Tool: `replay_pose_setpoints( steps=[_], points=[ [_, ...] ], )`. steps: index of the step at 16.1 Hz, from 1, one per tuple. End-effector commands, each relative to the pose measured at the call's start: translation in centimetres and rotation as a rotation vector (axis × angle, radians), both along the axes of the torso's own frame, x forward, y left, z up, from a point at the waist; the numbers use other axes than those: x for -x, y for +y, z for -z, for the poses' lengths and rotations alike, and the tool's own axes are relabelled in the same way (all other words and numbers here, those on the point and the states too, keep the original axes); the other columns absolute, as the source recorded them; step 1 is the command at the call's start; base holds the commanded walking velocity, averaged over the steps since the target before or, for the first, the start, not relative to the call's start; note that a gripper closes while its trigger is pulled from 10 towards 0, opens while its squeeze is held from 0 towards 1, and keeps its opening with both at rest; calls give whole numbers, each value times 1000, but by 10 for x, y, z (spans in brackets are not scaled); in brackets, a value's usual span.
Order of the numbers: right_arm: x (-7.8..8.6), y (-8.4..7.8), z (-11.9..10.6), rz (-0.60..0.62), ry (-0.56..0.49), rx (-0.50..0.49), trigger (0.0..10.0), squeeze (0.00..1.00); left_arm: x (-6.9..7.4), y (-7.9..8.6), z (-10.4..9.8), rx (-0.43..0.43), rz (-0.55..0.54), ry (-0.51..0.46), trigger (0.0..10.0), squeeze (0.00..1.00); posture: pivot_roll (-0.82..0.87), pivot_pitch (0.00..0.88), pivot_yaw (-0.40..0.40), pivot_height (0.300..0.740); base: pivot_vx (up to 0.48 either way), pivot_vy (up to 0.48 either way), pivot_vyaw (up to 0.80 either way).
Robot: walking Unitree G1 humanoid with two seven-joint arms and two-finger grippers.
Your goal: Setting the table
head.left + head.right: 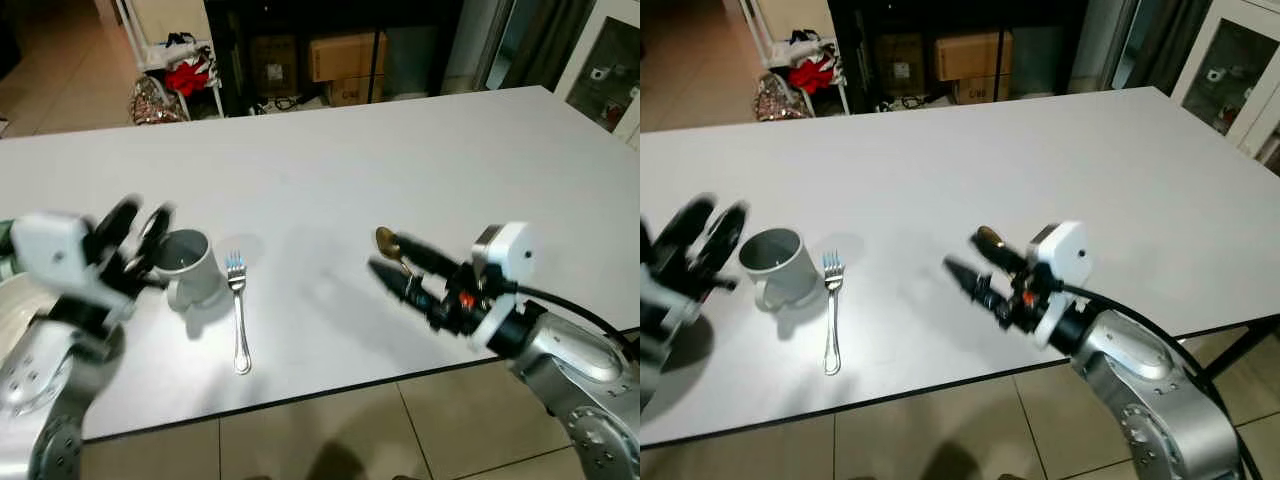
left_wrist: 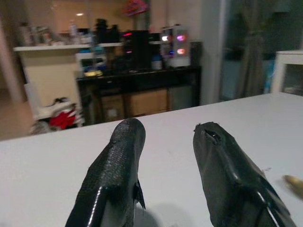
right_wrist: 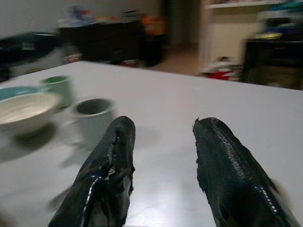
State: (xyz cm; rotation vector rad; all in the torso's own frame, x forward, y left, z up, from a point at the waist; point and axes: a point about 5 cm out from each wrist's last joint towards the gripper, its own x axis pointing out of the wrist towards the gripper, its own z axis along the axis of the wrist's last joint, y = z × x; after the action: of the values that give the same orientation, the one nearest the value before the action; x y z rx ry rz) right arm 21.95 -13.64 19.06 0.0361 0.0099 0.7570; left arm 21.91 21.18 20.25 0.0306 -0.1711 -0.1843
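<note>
A grey mug (image 1: 188,262) stands near the left of the white table (image 1: 400,150). A silver fork (image 1: 238,312) lies just to its right, tines pointing away from me. My left gripper (image 1: 140,218) is blurred, hovering just left of the mug; it is open with nothing between its fingers (image 2: 118,156). My right gripper (image 1: 387,257) is well above the table's front right, open and holding nothing. A small golden spoon (image 1: 385,238) lies on the table, below and beyond its fingertips. The right wrist view looks toward the mug (image 3: 92,109).
A white bowl (image 3: 21,111), a green cup (image 3: 59,87) and a teal plate (image 3: 12,92) sit at the table's left end. Beyond the far edge are cardboard boxes (image 1: 345,55) and a rack with a red bag (image 1: 185,75). The front edge (image 1: 300,400) is close.
</note>
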Motion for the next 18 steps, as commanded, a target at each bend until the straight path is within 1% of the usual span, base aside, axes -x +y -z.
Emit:
replay_pose_setpoints(
  steps=[1,2,4,5,6,7,8,9,10,12,14,17,18],
  points=[
    [-4,-1,-1,130,-33,4,10000,0,-5,-25,2,-55,66,33,10000,0,-20,0,80,740,0,0,800],
    [-4,4,1,178,-45,19,10000,0,-9,-40,2,-83,84,33,10000,0,-29,0,85,740,0,0,800],
    [-3,8,3,196,-45,30,10000,0,-12,-44,2,-80,66,40,10000,0,-35,0,90,740,0,0,800],
    [-4,12,3,231,-60,37,10000,0,-21,-42,4,-122,-12,74,10000,0,-41,0,94,740,0,0,800],
    [-7,15,1,268,-73,27,10000,0,-27,-38,7,-93,-88,88,10000,0,-46,0,94,740,0,0,800],
    [-8,15,0,288,-76,21,10000,0,-27,-38,10,-114,-106,90,10000,0,-44,0,90,740,0,0,800],
    [-9,15,0,303,-81,26,10000,0,-26,-39,11,-116,-115,97,10000,0,-33,0,77,740,0,0,800],
    [-11,15,1,313,-79,31,10000,0,-24,-38,12,-99,-123,108,10000,0,-27,0,68,740,0,0,800],
    [-14,13,4,328,-64,28,10000,0,-21,-33,14,-85,-151,132,10000,0,-12,0,52,740,0,0,800],
    [-18,12,5,346,-59,30,10000,0,-18,-30,15,-88,-164,147,10000,0,7,0,31,740,0,0,800],
    [-21,11,6,349,-54,27,10000,0,-17,-29,15,-74,-174,144,10000,0,7,0,31,740,0,0,800],
    [-24,14,4,339,-54,11,10000,0,-16,-31,15,-70,-159,151,10000,0,22,0,23,740,0,0,800],
    [-24,16,5,334,-50,8,10000,0,-17,-28,16,-95,-190,144,10000,0,18,0,33,740,0,0,800]
  ],
)
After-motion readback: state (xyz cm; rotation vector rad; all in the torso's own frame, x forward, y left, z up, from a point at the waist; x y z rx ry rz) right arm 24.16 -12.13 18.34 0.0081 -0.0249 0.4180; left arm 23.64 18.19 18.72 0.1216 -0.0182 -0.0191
